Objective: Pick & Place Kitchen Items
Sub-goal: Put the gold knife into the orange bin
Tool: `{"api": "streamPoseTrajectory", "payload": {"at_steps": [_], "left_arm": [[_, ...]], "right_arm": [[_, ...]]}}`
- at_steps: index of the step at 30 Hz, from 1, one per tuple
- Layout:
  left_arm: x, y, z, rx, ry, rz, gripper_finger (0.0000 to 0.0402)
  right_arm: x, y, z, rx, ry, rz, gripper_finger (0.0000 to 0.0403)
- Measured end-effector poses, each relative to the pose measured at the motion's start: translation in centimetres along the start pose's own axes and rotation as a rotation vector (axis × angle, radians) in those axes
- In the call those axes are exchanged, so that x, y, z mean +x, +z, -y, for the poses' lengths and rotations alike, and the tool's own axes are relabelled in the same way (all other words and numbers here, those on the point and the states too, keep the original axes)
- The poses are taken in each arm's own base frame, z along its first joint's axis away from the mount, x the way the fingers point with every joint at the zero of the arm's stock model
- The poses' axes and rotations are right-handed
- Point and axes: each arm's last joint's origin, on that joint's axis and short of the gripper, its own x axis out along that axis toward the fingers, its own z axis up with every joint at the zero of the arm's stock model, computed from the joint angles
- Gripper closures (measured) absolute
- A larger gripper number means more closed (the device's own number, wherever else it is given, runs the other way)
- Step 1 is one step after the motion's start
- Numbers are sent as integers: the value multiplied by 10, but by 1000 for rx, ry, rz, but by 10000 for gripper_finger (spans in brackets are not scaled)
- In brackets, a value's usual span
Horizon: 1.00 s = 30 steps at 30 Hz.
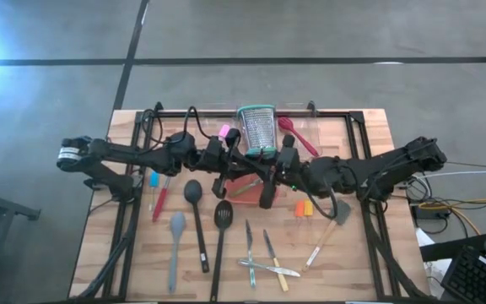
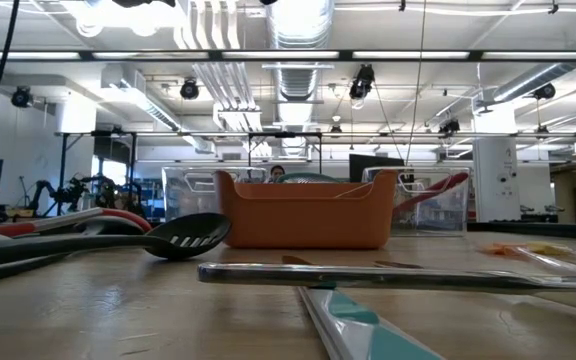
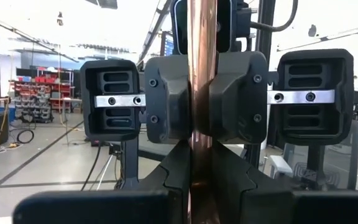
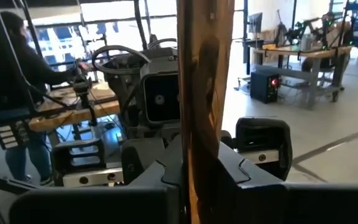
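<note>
The orange tray [image 1: 245, 187] at the tabletop [image 1: 353, 262] centre held 1 slim utensil; the red spoon [image 1: 296, 135] lay in a clear bin [image 1: 315, 128]. 2 black spoons [image 1: 196, 221] and the grey spatula [image 1: 175, 245] lay in front. Left pincer [image 1: 220, 181] and right pincer [image 1: 267, 196] met over the tray, each clenched on a slim copper-coloured handle [image 3: 202, 93].

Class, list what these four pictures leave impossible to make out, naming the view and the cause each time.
- High view: the orange tray contents, covered by both arms.
- Left wrist view: the copper-coloured bar is cut off at both edges.
- Right wrist view: the wooden piece likewise.
- Low view: neither gripper appears.
</note>
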Motion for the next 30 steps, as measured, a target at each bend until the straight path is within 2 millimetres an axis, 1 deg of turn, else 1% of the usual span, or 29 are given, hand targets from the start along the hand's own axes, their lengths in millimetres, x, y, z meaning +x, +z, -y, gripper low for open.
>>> {"api": "streamPoseTrajectory", "payload": {"at_steps": [7,9,13,15,17,20,24,30], "left_arm": [[0,1,-1,-8,14,3,356],[0,0,-2,-15,19,-5,332],[0,-3,-2,-37,18,-29,260],[0,-4,-3,-56,24,-46,232],[-2,-6,-4,-81,33,-81,210],[-5,-6,-5,-98,49,-128,187],[-13,-5,-8,-102,76,-212,173],[-30,0,-10,-93,113,-343,171]], "right_arm": [[-4,7,5,-10,11,5,374],[-6,8,6,-4,11,3,374],[-14,19,12,8,4,21,374],[-18,21,14,-1,1,11,374],[-21,23,17,-17,-4,-7,374],[-32,31,25,-23,-8,-16,374],[-47,37,35,-53,-15,-61,374],[-67,43,51,-68,-35,-134,374]]}}
